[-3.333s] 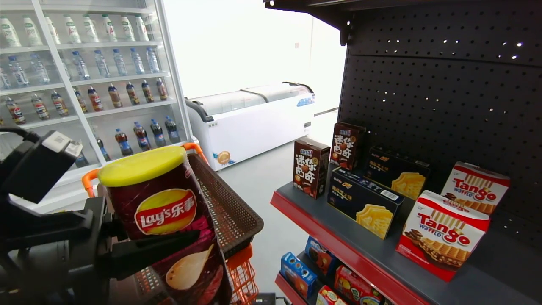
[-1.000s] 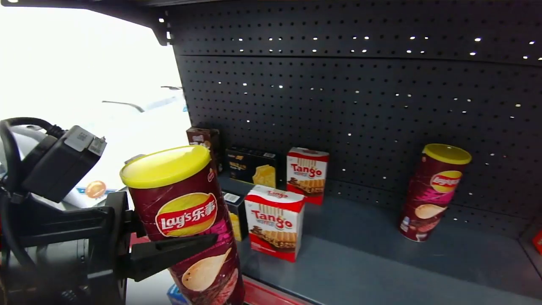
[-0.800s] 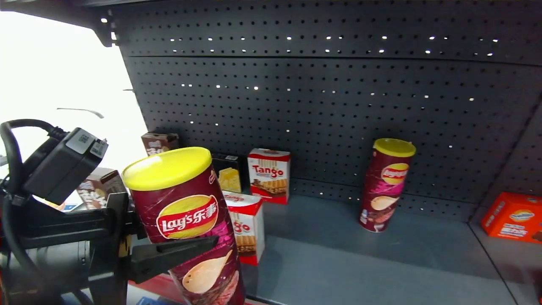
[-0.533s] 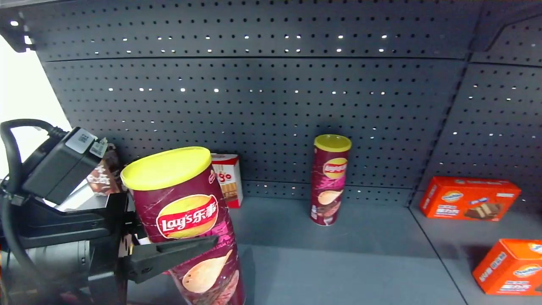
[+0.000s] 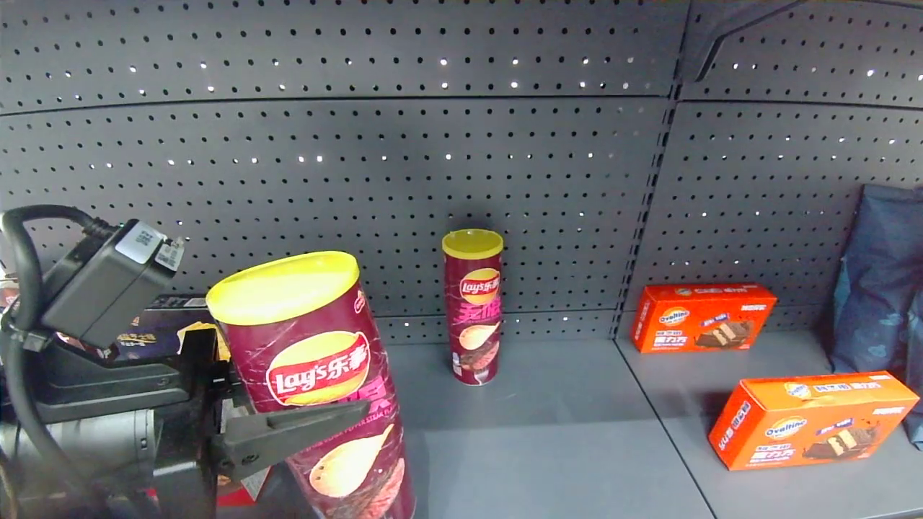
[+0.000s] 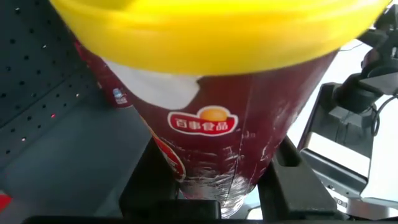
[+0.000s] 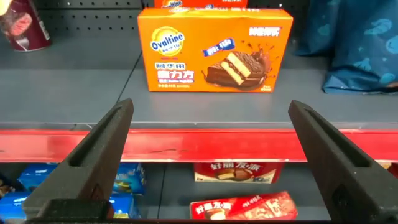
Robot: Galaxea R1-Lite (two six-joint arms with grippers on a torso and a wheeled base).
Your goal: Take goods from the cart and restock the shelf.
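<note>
Head view: the chip can (image 5: 310, 339) stands upright at the left, pinched in the left gripper (image 5: 317, 414) before the shelf (image 5: 548, 440) — a matching can (image 5: 473, 306) stands at its back. The right gripper (image 7: 208, 155) is spread wide, facing an orange box (image 7: 214, 50).

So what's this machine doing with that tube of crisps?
It is a robot restocking a shop shelf. Its left gripper is shut on a chip can with a yellow lid, held upright in front of the grey shelf and not yet set down. A matching can stands at the back of the shelf, with a rear orange box and a front orange box to its right. The right gripper is open and empty.
</note>
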